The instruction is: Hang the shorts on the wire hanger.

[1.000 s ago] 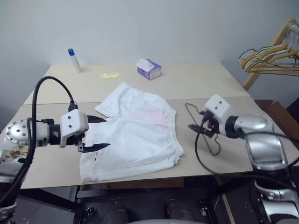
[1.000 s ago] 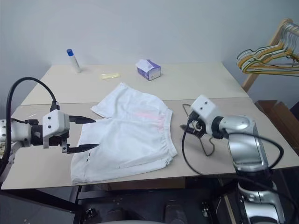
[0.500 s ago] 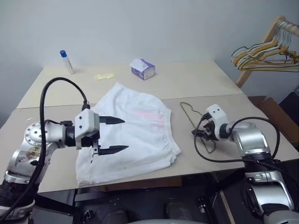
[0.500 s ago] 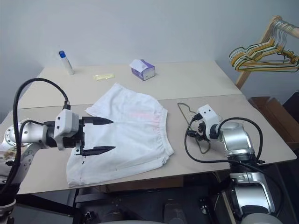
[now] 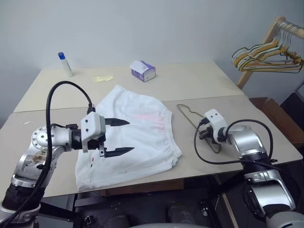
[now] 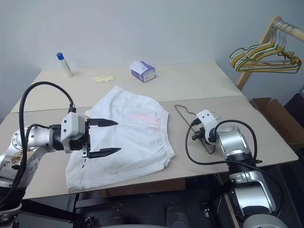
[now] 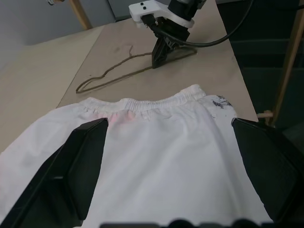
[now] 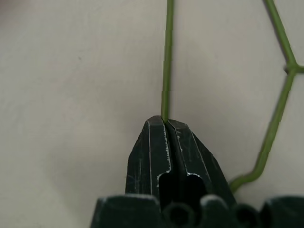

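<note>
Beside the shorts [image 5: 135, 135], my right gripper [image 8: 165, 124] seems pinched shut on the wire hanger [image 5: 190, 116] — left gripper [image 5: 118, 137] gaping over cloth.

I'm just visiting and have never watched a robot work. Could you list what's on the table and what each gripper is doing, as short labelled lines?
shorts: white shorts spread flat on the table
wire hanger: thin green wire hanger lying beside the waistband
right gripper: right gripper shut on the hanger's wire
left gripper: left gripper open, above the shorts
far side: tissue box, blue-capped bottle
beyond table: bunch of coloured hangers on a wooden rack
</note>
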Tool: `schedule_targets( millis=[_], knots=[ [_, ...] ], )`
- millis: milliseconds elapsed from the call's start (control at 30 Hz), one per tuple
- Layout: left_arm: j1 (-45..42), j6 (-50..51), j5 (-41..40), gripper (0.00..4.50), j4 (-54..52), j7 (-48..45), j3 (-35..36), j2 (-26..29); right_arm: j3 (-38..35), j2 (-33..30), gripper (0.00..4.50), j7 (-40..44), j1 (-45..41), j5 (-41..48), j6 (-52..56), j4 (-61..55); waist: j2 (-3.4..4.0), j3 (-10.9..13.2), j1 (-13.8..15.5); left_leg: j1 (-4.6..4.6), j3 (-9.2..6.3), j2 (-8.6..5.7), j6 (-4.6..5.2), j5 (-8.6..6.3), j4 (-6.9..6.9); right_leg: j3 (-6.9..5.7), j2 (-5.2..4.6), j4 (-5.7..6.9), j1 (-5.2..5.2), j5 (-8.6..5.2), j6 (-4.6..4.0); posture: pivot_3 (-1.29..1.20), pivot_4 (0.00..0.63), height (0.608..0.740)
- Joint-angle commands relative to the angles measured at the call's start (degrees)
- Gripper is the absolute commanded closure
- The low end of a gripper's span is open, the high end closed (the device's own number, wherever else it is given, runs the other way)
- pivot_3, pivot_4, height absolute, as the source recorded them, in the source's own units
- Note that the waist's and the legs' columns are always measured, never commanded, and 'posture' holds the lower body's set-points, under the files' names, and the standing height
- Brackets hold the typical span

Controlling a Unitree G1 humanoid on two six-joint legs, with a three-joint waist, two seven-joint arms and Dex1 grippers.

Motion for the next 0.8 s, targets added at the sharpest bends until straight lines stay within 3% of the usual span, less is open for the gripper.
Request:
schedule_targets(
  millis=[33, 133, 233, 367, 533, 667, 800],
  knots=[
    [-1.42, 0.89, 1.25, 0.0, -1.13, 2.74, -0.5, -0.58, 1.28, -0.26, 4.48, -0.55, 0.88, -0.5, -0.2, 0.46, -0.05, -0.04, 0.05, 0.01, 0.0, 0.0, 0.0, 0.0, 0.0, -0.01, 0.0, 0.0, 0.02, 0.0, 0.0, -0.06, 0.0, 0.74],
    [-5.19, 13.49, 1.1, 0.0, -0.35, 10.76, -2.63, -2.86, 0.89, -0.42, 4.48, -2.56, 1.93, -1.28, -4.1, -3.62, -0.06, -0.04, 0.11, 0.03, -0.03, 0.0, 0.0, 0.0, 0.01, -0.02, 0.0, -0.01, 0.07, 0.0, 0.01, -0.06, 0.0, 0.74],
    [-9.58, 25.44, -4.39, 0.0, 1.47, 20.9, -0.72, -11.53, -1.03, 0.76, 4.48, -6.94, 3.09, -1.67, -8.89, -10.56, -0.02, -0.02, 0.42, 0.01, -0.12, -0.03, 0.0, 0.0, 0.02, -0.03, 0.0, -0.04, 0.11, 0.01, 0.08, -0.07, 0.0, 0.74],
    [-12.02, 33.63, -10.61, 0.0, 2.32, 30.05, 2.9, -22.66, -2.27, 4.04, 4.48, -11.28, 2.82, -1.48, -9.77, -19.79, 0.05, 0.0, -0.26, -0.17, -0.14, -0.06, 0.0, 0.0, 0.0, 0.06, 0.0, -0.03, -0.12, 0.04, 0.11, -0.08, 0.0, 0.74],
    [-16.82, 39.92, -25.65, 0.0, 6.76, 45.64, 14.13, -40.08, -0.4, 8.54, 4.48, -11.85, 4.2, 0.1, -15.77, -31.18, 0.05, 0.0, 0.16, -0.21, -0.25, -0.07, 0.0, 0.0, 0.06, -0.02, 0.0, -0.01, -0.11, 0.06, 0.1, -0.08, 0.0, 0.74],
    [-20.8, 40.53, -31.35, 0.0, 9.94, 54.21, 18.8, -44.81, 0.83, 10.2, 4.48, -11.76, 5.9, 0.98, -19.18, -34.53, 0.05, 0.0, 0.3, -0.12, -0.41, -0.11, 0.01, 0.0, 0.05, -0.15, 0.0, -0.12, 0.11, 0.06, 0.1, -0.08, 0.0, 0.74],
    [-23.52, 39.79, -36.36, 0.0, 11.76, 58.01, 21.82, -46.03, 2.12, 10.69, 4.48, -10.73, 6.9, 1.51, -21.38, -36.89, 0.05, 0.0, 0.3, -0.09, -0.46, -0.15, 0.01, 0.0, 0.05, -0.17, 0.0, -0.23, 0.26, 0.06, 0.1, -0.09, 0.0, 0.74]
  ],
)
